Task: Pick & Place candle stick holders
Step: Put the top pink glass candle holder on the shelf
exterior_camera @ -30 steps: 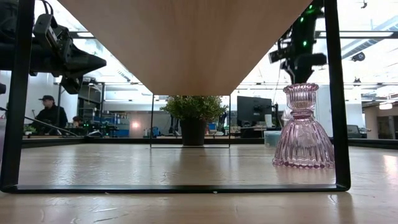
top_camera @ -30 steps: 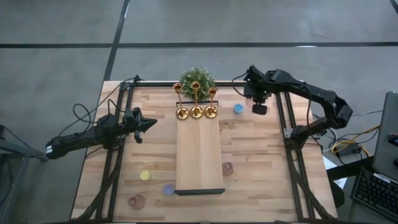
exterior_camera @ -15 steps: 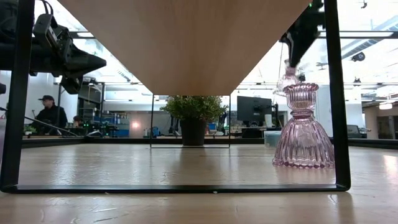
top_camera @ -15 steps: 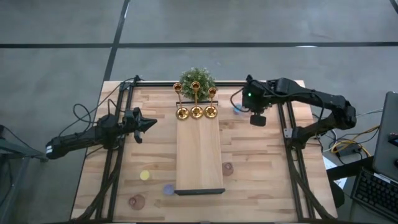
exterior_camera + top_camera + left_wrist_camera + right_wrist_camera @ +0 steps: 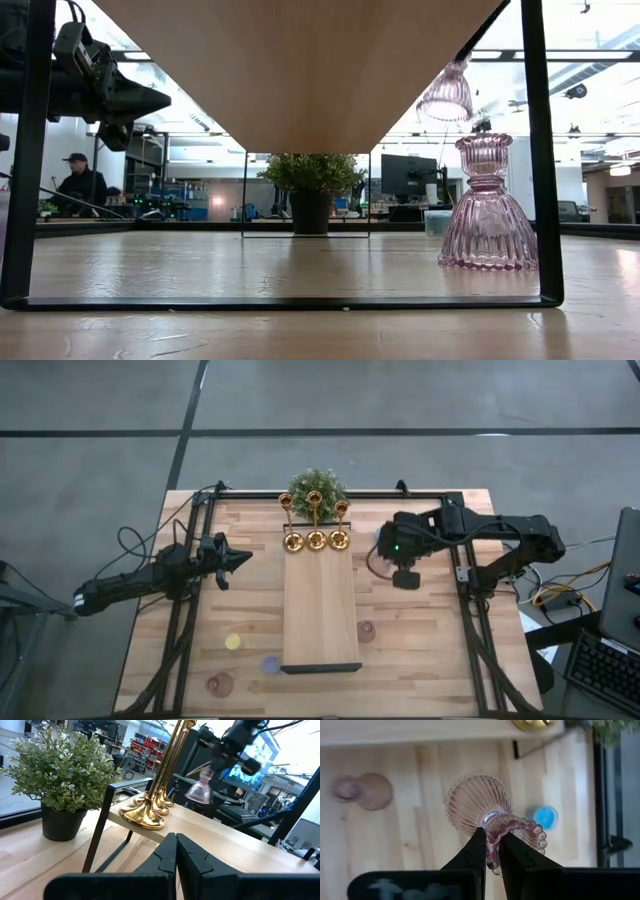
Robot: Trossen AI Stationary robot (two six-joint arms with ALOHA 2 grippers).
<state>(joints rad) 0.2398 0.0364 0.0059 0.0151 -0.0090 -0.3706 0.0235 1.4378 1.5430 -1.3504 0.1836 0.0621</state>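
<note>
The right tool (image 5: 490,851) is clamped on the neck of a pink glass holder (image 5: 485,809), carrying it in the air above the worktop (image 5: 420,650), just right of the raised board (image 5: 320,610) near its far end. The blue holder (image 5: 544,816) sits on the worktop below it, toward the far right corner. A second pink holder (image 5: 366,631) stands beside the board's right edge nearer the front. Three gold holders (image 5: 316,540) stand in a row at the board's far end, in front of the plant (image 5: 314,487). The yellow holder (image 5: 233,642), purple holder (image 5: 270,663) and a third pink holder (image 5: 219,683) sit toward the front left corner. The left tool (image 5: 175,851), fingers pressed together and empty, hovers by the left edge.
</note>
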